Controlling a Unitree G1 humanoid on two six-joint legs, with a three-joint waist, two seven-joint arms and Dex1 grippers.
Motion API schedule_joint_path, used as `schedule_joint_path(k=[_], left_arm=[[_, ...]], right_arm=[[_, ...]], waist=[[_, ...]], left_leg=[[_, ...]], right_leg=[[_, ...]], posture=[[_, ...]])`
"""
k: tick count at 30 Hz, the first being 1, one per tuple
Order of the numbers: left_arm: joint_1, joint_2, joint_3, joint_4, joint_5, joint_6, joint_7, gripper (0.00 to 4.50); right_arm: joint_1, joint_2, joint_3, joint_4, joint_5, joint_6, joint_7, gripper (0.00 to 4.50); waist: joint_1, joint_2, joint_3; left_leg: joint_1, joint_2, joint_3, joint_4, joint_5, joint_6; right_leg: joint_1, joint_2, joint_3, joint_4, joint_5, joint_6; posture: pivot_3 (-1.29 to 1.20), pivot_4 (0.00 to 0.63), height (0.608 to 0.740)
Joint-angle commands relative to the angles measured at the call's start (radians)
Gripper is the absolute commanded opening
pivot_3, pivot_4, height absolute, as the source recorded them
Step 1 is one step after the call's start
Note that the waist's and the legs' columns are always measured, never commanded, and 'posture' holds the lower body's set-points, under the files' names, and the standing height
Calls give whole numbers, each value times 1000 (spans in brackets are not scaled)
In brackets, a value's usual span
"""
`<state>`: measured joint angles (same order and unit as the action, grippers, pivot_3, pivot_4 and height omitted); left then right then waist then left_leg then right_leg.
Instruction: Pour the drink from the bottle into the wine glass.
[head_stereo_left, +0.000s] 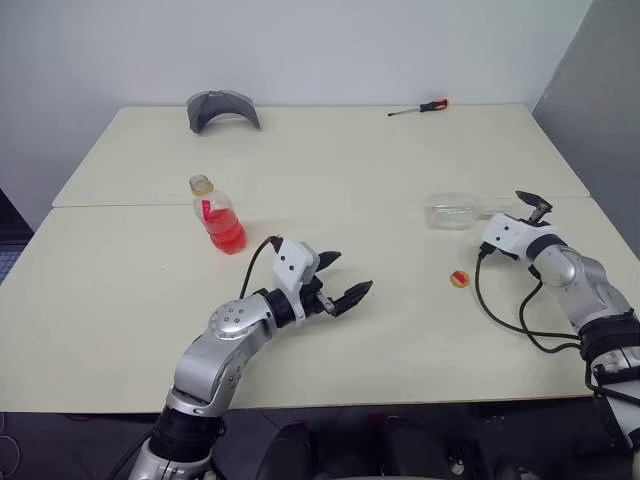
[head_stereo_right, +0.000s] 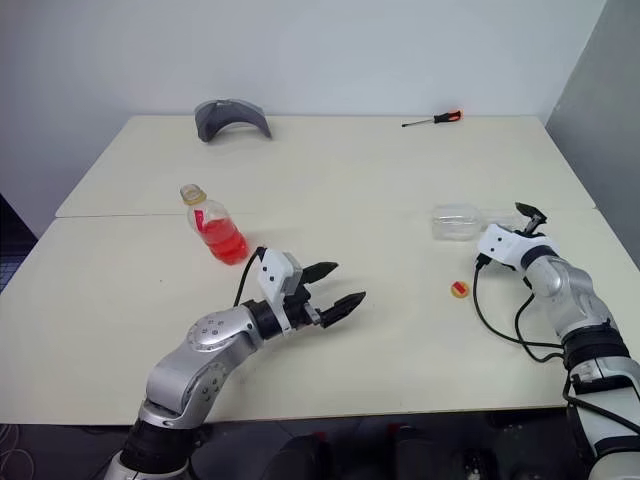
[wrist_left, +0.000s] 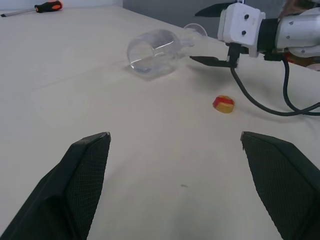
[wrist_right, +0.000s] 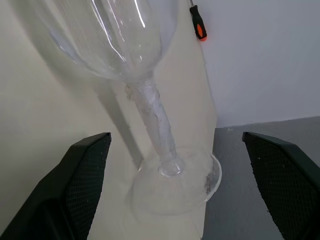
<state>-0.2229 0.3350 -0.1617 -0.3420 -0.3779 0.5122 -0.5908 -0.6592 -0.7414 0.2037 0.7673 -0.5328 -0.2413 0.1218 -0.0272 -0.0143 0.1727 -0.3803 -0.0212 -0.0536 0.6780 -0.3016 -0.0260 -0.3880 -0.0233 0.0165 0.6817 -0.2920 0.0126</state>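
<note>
Wine glass (wrist_right: 145, 95) lies on its side between the wide-spread fingers of the right claw (head_stereo_left: 531, 207), its stem and foot just ahead of the fingertips, nothing gripped. The right wrist view shows the foot overlapping the grey background beyond the counter (head_stereo_left: 360, 330) edge. The left claw (head_stereo_left: 345, 278) gapes fully open and empty over mid-counter; its wrist view shows the glass's open mouth and a small red-and-yellow cap (wrist_left: 223, 103). Head views add the uncapped bottle (head_stereo_left: 214, 214) of red drink (head_stereo_left: 224, 232) standing well to the left, a screwdriver (head_stereo_left: 420, 108) and a grey object (head_stereo_left: 222, 108) at the far edge.
</note>
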Motion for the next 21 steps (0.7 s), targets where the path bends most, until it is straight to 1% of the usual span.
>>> schedule_joint_path(k=[1, 11, 21], left_arm=[[-19, -4, -3, -11, 2, -20, -11, 4476], [-31, -7, 5, -12, 6, -10, -7, 4476], [-14, 0, 18, -41, -1, 7, 7, 4476]], right_arm=[[-78, -19, 21, 86, -34, -31, -44, 4500], [-223, 23, 88, 311, -58, -82, -87, 4500], [-271, 54, 123, 388, -65, -100, -97, 4500]], waist=[[-1, 0, 0], [-3, 0, 0], [-3, 0, 0]], left_leg=[[0, 0, 0, 0, 0, 0], [0, 0, 1, 0, 0, 0], [0, 0, 1, 0, 0, 0]], right_leg=[[0, 0, 0, 0, 0, 0], [0, 0, 1, 0, 0, 0], [0, 0, 1, 0, 0, 0]], posture=[[0, 150, 740], [0, 150, 740], [0, 150, 740]])
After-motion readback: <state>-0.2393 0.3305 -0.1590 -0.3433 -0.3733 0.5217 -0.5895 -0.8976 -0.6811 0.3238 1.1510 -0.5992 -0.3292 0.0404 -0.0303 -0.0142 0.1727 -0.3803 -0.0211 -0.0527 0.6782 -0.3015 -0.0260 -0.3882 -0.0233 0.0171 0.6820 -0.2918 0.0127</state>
